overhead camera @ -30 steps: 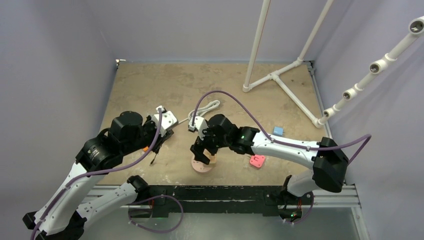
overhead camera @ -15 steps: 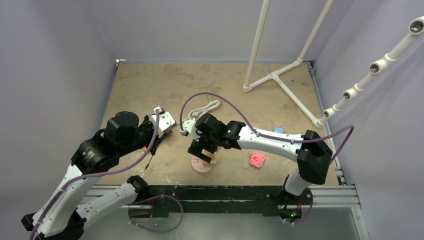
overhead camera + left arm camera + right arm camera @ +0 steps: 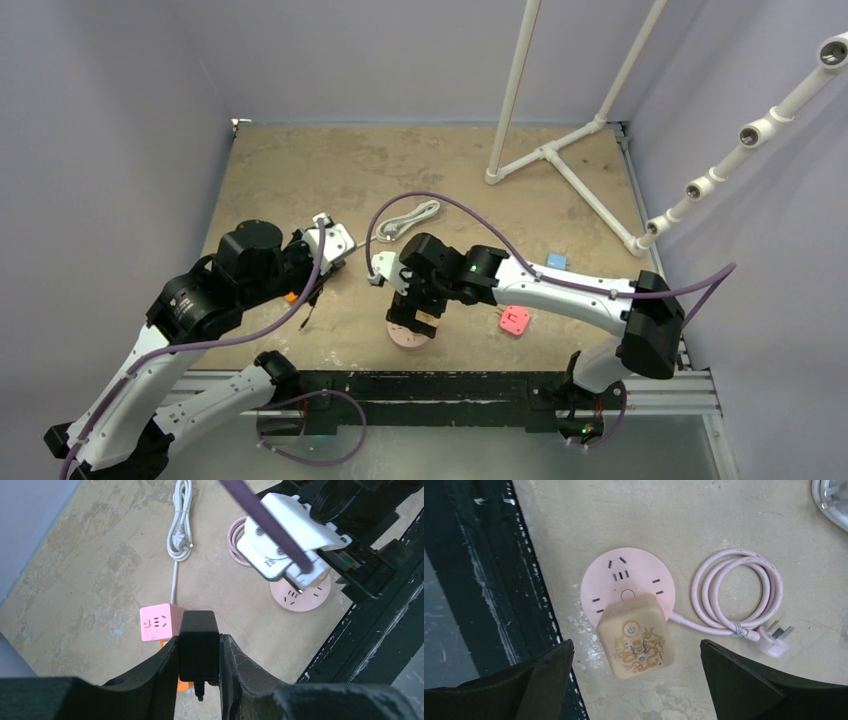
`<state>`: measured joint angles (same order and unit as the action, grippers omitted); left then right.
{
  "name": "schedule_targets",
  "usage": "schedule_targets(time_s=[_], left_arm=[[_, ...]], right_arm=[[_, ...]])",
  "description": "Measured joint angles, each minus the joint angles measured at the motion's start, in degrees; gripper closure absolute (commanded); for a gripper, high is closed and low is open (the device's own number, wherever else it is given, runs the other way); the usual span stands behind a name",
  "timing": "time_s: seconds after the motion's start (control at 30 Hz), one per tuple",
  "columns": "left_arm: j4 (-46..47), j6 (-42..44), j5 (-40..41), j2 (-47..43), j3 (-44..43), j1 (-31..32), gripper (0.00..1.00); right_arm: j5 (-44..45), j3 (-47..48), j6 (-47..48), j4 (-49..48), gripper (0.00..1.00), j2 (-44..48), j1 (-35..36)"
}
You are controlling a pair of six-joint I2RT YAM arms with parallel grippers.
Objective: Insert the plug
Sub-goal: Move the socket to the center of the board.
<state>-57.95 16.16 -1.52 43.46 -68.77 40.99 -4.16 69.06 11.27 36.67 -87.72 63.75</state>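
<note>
We are looking into a booth with pale lavender walls (image 3: 120, 100) around a tan, mottled table (image 3: 300, 170). A white pipe frame (image 3: 548, 152) stands at its far right, well clear of the work.

The right gripper (image 3: 635, 647) hangs over the near edge of the table with its jaws spread as wide as they go. One finger is on each side of the round pink socket plate (image 3: 614, 575) and neither touches anything. We read that wide, centred stance as a choice. It keeps the plate in plain view and leaves room to come down and steady it.

A beige cube (image 3: 636, 635) with a power symbol and a gold dragon print sits on the right part of the plate, covering some slots. We cannot tell whether it is plugged in or only resting there. The plate's own pink cord (image 3: 736, 587) lies coiled just beside it, unplugged.

The left gripper (image 3: 199, 652) is clenched on a black adapter (image 3: 198, 630), gripping its two flat sides and carrying it above the table. We take this adapter to be the plug to insert. Below it lies a pink cube socket (image 3: 160, 622), slots up, and beyond that a bundled white cable (image 3: 180, 530). Either socket could be the target, and the insertion is not yet begun.
</note>
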Motion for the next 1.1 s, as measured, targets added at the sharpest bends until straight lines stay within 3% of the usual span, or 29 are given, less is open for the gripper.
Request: schedule_targets(time_s=[0.3,0.6,0.7,0.87,1.1], left_arm=[[0.04,0.59,0.04,0.42,-1.51,0.02,1.00],[0.02,1.03,0.09,0.44,-1.53,0.00,1.00],[0.02,1.20,0.24,0.33,-1.53,0.00,1.00],[0.02,1.46,0.50,0.13,-1.53,0.02,1.00],[0.26,1.62,2.36,0.42,-0.87,0.00,1.00]], right_arm=[[-0.55,-4.92,1.03,3.02,0.04,1.44,0.55],[0.87,-5.86,1.27,0.26,0.16,-2.84,0.70],[0.87,-5.86,1.14,-2.12,0.27,-2.97,0.70],[0.87,-5.92,0.39,-5.35,0.75,-3.02,0.72],[2.32,-5.18,-2.38,-6.95,0.75,-4.37,0.81]])
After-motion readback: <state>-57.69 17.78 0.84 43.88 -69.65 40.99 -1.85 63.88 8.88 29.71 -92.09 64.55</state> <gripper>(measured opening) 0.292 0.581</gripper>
